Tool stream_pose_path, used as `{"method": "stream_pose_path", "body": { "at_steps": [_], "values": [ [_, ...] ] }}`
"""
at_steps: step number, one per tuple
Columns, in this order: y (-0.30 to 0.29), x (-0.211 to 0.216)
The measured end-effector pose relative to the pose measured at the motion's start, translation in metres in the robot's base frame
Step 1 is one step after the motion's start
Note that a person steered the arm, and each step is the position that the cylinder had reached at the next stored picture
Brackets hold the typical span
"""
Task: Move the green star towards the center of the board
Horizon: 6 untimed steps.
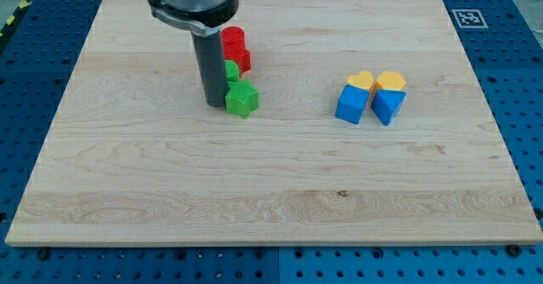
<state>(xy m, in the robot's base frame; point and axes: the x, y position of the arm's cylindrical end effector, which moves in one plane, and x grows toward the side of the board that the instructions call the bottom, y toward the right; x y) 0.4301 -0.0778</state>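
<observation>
The green star [242,100] lies on the wooden board [271,182], left of the middle. My tip [215,103] touches its left side. Just above the star a green round block [231,70] shows partly behind the rod. Above that stand a red cylinder [233,40] and another red block [240,60] of unclear shape, close together.
At the view's right sits a tight group: a blue cube [350,104], a blue triangular block [388,106], and two yellow blocks [362,81] [391,81] behind them. A marker tag [467,18] is at the board's top right corner.
</observation>
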Motion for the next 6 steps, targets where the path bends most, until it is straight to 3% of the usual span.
{"method": "stream_pose_path", "body": {
  "at_steps": [5, 6],
  "values": [
    [0.067, 0.012],
    [0.067, 0.042]
  ]
}}
